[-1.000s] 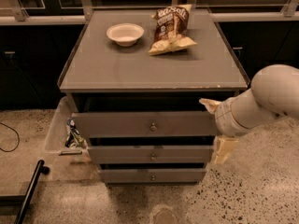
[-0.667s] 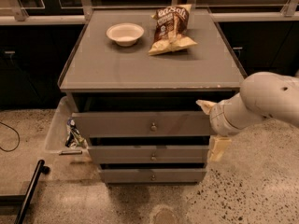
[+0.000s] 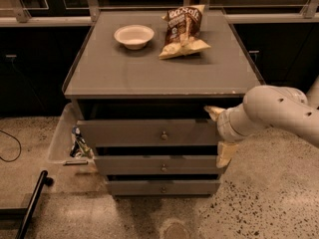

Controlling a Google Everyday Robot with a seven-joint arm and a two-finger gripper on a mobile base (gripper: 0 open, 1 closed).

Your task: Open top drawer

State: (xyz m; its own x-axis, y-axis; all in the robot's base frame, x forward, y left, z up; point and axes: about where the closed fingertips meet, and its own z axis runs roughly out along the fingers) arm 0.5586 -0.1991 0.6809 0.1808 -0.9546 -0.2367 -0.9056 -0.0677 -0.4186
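Observation:
The top drawer (image 3: 134, 132) is the widest grey front under the cabinet top, with a small brass knob (image 3: 163, 135) at its centre. It stands slightly out from the cabinet, with a dark gap above it. My gripper (image 3: 220, 135) is at the right end of this drawer front, on a white arm coming in from the right. It is open: one cream finger (image 3: 214, 113) is at the drawer's upper right corner, the other (image 3: 225, 155) hangs below it beside the middle drawer (image 3: 149, 165). The bottom drawer (image 3: 159, 187) sits beneath.
On the cabinet top (image 3: 124, 73) are a white bowl (image 3: 133, 36) and a brown chip bag (image 3: 182, 31). A clear plastic bin (image 3: 62, 138) with litter stands on the floor left of the cabinet. A black pole (image 3: 31, 205) lies at bottom left.
My gripper and forearm have shifted a little to the left, closer to the right end of the top drawer. The drawers and the things on top have not moved.

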